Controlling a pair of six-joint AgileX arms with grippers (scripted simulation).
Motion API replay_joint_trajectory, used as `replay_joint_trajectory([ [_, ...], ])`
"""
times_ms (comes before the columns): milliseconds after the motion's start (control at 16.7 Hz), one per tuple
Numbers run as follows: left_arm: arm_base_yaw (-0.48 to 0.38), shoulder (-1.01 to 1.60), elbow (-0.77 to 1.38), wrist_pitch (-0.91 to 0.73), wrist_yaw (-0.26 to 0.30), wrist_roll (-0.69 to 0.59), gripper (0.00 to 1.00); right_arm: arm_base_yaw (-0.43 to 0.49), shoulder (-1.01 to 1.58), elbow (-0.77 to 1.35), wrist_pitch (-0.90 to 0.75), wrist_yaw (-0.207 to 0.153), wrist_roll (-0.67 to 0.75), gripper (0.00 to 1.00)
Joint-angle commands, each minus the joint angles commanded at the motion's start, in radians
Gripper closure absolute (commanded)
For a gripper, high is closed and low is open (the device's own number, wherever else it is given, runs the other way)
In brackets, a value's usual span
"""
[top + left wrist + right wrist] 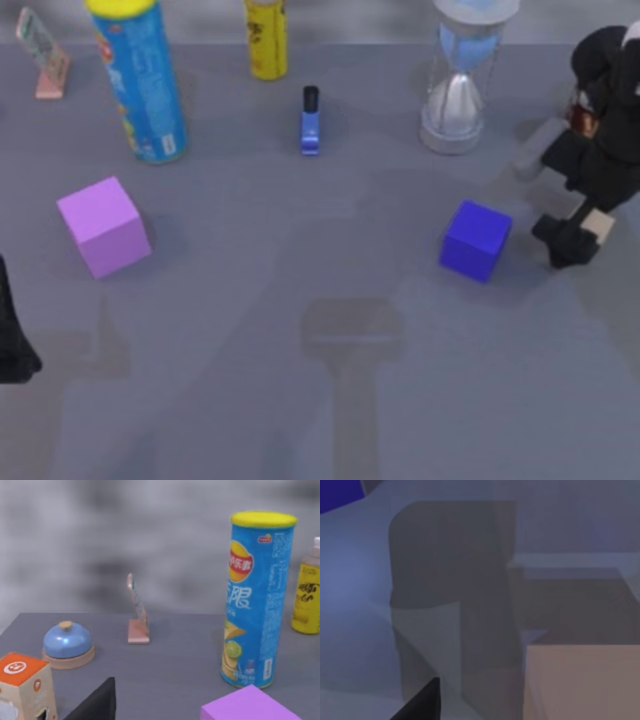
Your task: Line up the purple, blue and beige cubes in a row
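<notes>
Right gripper point(588, 232) was down at the table's right side, just right of the blue cube point(476, 240), with the beige cube point(600, 224) showing between its fingers. It appeared open, not yet gripping that cube, though the black fingers hid most of it from above. In the right wrist view the beige cube point(582, 682) filled the near corner, a plain pale matte face; a sliver of the blue cube point(340, 492) showed farther off.

Judged step: moving in to grasp the beige cube. Once it is held, lift clear before travelling so the blue cube is not nudged, then set it down square, in line with the other two (row line not yet established, so the blue cube seems the sensible reference).

Purple cube point(104, 226) sat at the left side, well apart from the blue, rotated slightly; it was the largest, light purple and matte. Blue cube mid-sized, deep blue, also slightly turned.

Left gripper point(15, 345) was parked at the left edge; I could not tell whether it was open.
</notes>
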Motion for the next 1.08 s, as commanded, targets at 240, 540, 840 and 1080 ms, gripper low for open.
replay_joint_trajectory([
  [240, 0.0, 0.0, 0.0, 0.0, 0.0, 0.0, 0.0, 0.0, 0.0, 0.0, 0.0, 0.0, 0.0, 0.38],
  [540, 0.0, 0.0, 0.0, 0.0, 0.0, 0.0, 0.0, 0.0, 0.0, 0.0, 0.0, 0.0, 0.0, 0.75],
  [840, 0.0, 0.0, 0.0, 0.0, 0.0, 0.0, 0.0, 0.0, 0.0, 0.0, 0.0, 0.0, 0.0, 1.0],
  [1080, 0.0, 0.0, 0.0, 0.0, 0.0, 0.0, 0.0, 0.0, 0.0, 0.0, 0.0, 0.0, 0.0, 1.0],
])
